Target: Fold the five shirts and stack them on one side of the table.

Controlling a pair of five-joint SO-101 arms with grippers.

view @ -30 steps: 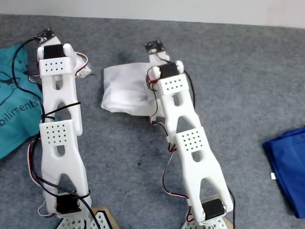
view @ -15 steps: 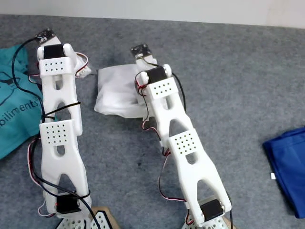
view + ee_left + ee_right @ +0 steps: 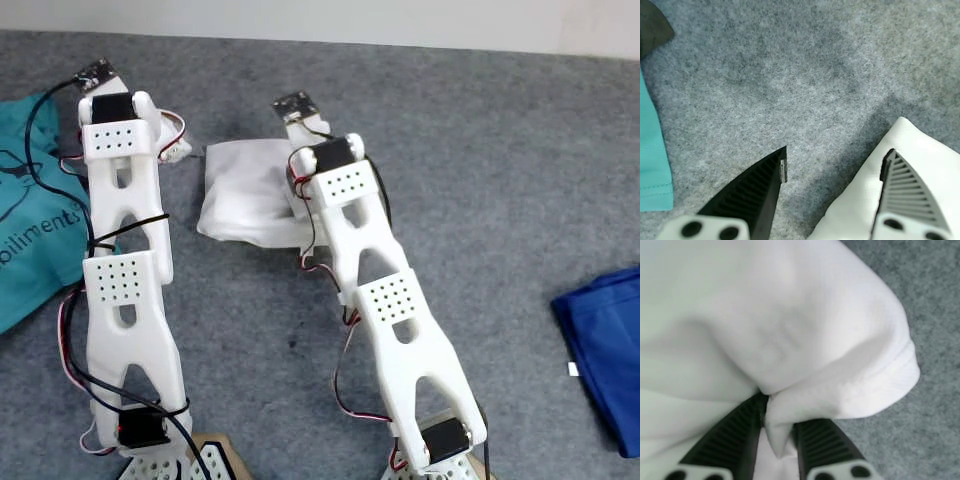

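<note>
A folded white shirt (image 3: 243,197) lies on the grey felt between the two arms. My right gripper (image 3: 777,427) is shut on a fold of the white shirt (image 3: 765,320), the cloth pinched between its dark fingers. My left gripper (image 3: 834,167) is open just above the felt, with one finger over the corner of the white shirt (image 3: 920,170). A teal shirt (image 3: 30,220) with dark print lies at the table's left edge, and its hem (image 3: 652,165) borders the left wrist view. A blue shirt (image 3: 605,345) lies at the right edge.
The grey felt table cover (image 3: 500,180) is bare between the right arm and the blue shirt. A pale wall strip (image 3: 400,20) runs along the table's far edge. The arm bases (image 3: 210,460) stand at the near edge.
My right arm has dragged the white shirt leftward, toward the left arm; most of the shift came in the first half second. The left arm has not moved.
</note>
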